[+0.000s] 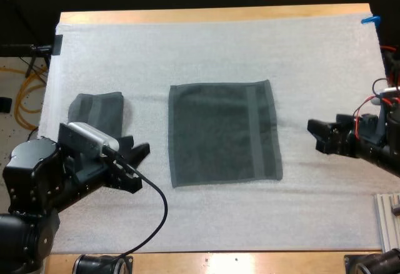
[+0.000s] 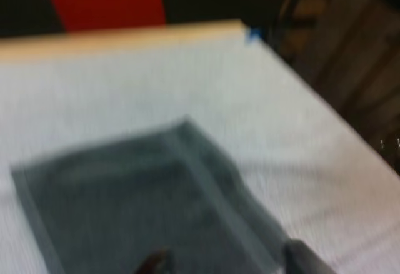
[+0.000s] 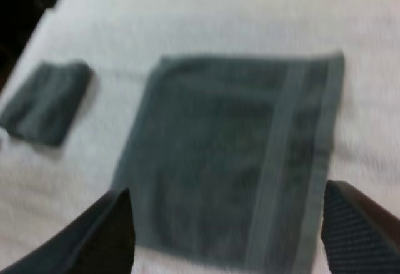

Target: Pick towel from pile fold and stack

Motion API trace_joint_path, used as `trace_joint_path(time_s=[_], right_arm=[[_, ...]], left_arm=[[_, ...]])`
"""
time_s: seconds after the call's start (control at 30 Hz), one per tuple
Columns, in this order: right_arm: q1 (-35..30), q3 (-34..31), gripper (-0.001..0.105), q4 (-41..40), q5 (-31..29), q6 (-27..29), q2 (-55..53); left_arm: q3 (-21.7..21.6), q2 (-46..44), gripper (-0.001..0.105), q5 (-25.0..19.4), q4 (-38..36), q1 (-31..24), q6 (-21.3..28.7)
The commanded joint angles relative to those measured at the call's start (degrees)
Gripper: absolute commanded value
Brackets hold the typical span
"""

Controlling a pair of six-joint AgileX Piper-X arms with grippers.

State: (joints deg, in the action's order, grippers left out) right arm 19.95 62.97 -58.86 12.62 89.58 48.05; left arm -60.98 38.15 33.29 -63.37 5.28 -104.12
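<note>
- The wooden table [image 1: 206, 15] carries everything, and its bare edge shows along the far side and the near side.
- The white mat [image 1: 206, 55] covers nearly all of the table top; both towels lie on it.
- The spread towel [image 1: 225, 133] lies flat and open in the middle of the mat, roughly square, with a paler band running along its right side. Nothing rests on it, and it lies between my two end effectors. It is also seen flat from my left wrist [image 2: 144, 192] and from my right wrist [image 3: 237, 155].
- The folded towel [image 1: 97, 114] sits on the left part of the mat, apart from the spread towel, with a strip of bare mat between them. In the high view my left arm covers its near end. From my right wrist it shows as a small compact bundle [image 3: 47, 102] off to the left of the spread towel.
- My left end effector [image 1: 139, 164] is released, its fingers apart and holding nothing. It hovers just beside the spread towel's left edge, close to the folded towel. From its own wrist [image 2: 228, 264] it points over the spread towel.
- My right end effector [image 1: 314, 136] is likewise released and empty. It is off the spread towel's right edge, with bare mat between. From its own wrist its two fingers [image 3: 106, 236] stand wide apart at the towel's near edge.
</note>
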Motion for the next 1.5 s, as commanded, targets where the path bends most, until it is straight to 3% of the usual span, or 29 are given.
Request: trace_joint_path(time_s=[0.0, 0.1, 0.43, 0.7, 1.1, 1.47], right_arm=[[-0.4, -0.2, 0.062, -2.4, 0.0, 0.7, -0.2], [-0.4, -2.3, 0.062, -3.1, 0.0, 0.7, -0.2], [-0.4, -15.5, 0.062, -1.2, -0.9, 0.2, 1.6], [-0.4, -25.0, 0.062, 7.9, -1.2, 0.2, 10.0], [-0.4, -27.0, 0.062, 22.4, 11.2, -8.5, 28.7], [-0.4, -27.0, 0.062, 30.3, 17.3, -13.6, 38.3]], left_arm=[[-0.1, 0.2, 0.061, -0.6, -3.0, 0.0, 0.3], [-0.2, 1.0, 0.079, -3.0, -5.5, 0.0, 0.3], [0.0, 6.2, 0.079, -4.6, -9.8, 0.0, 1.1], [0.5, 8.4, 0.079, -4.9, -10.1, 0.0, 3.3], [6.0, 8.4, 0.079, -4.9, -10.1, 0.0, 3.7], [6.3, 8.4, 0.079, -4.8, -10.1, 0.0, 3.7]])
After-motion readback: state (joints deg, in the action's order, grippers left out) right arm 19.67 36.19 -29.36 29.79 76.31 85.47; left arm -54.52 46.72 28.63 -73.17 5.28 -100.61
